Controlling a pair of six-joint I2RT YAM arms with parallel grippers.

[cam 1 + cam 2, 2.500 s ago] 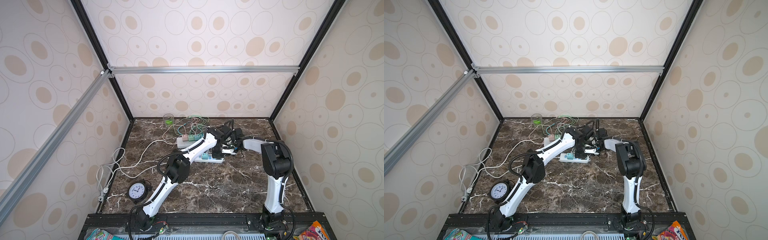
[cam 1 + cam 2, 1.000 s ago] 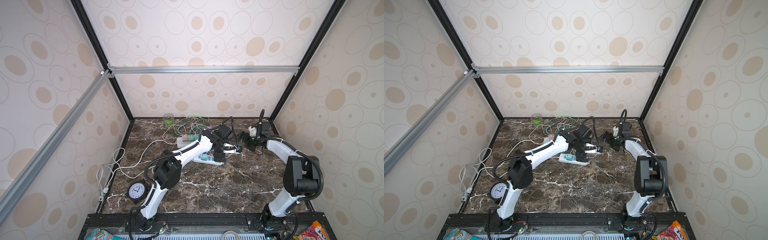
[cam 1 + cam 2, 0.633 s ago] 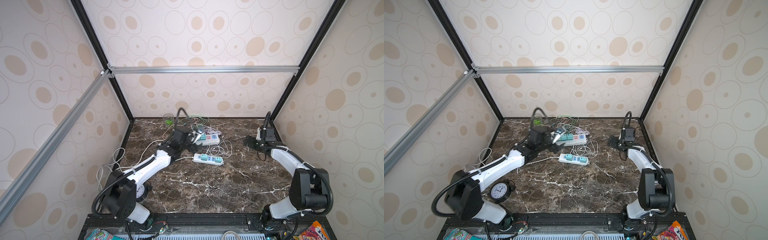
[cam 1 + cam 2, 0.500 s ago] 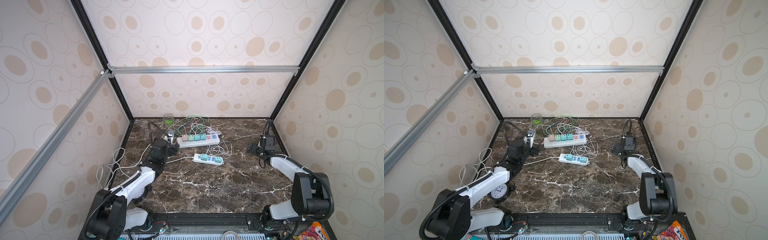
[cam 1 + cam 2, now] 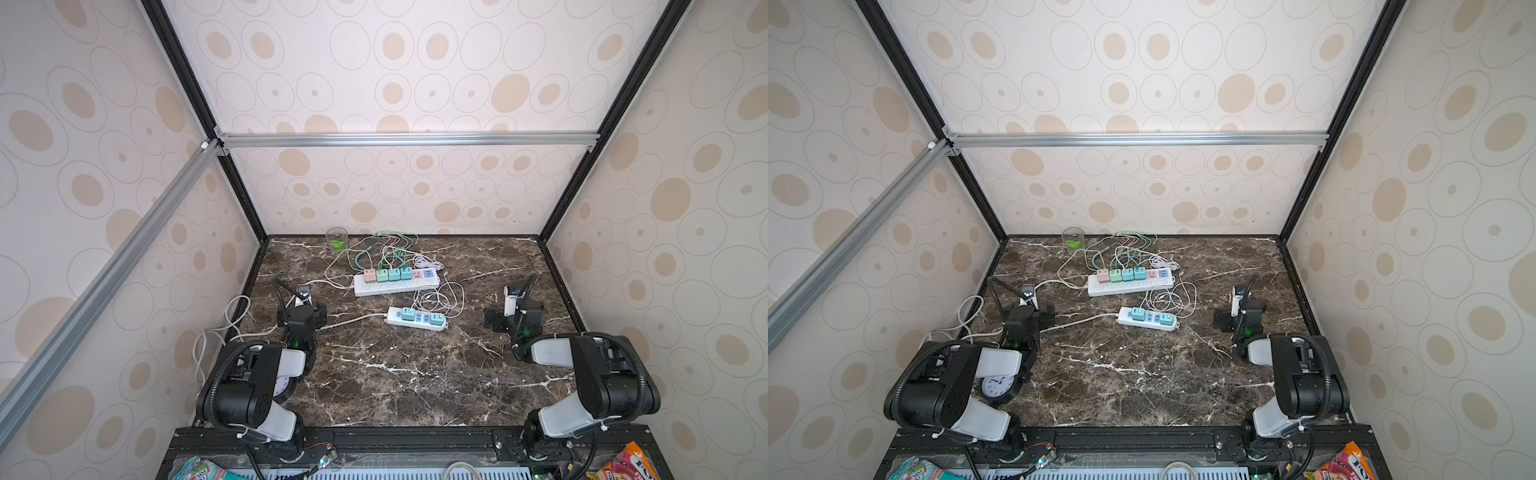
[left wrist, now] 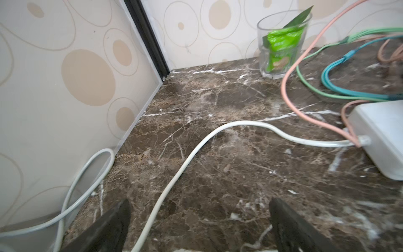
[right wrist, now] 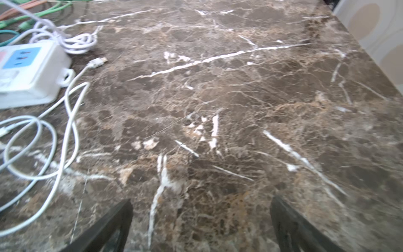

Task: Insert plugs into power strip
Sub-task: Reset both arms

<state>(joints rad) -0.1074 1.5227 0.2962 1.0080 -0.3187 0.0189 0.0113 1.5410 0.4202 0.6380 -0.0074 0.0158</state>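
In both top views, 4 plugs [image 5: 382, 275] sit seated in the long strip [image 5: 395, 288], axis 9-to-3 o'clock, at 2 o'clock from the nearer left gripper [image 5: 302, 314] and 10 o'clock from the right gripper [image 5: 514, 319], both spread and empty.

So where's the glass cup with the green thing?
In both top views the glass cup stands by the back wall, left of the coloured cables behind the long power strip.
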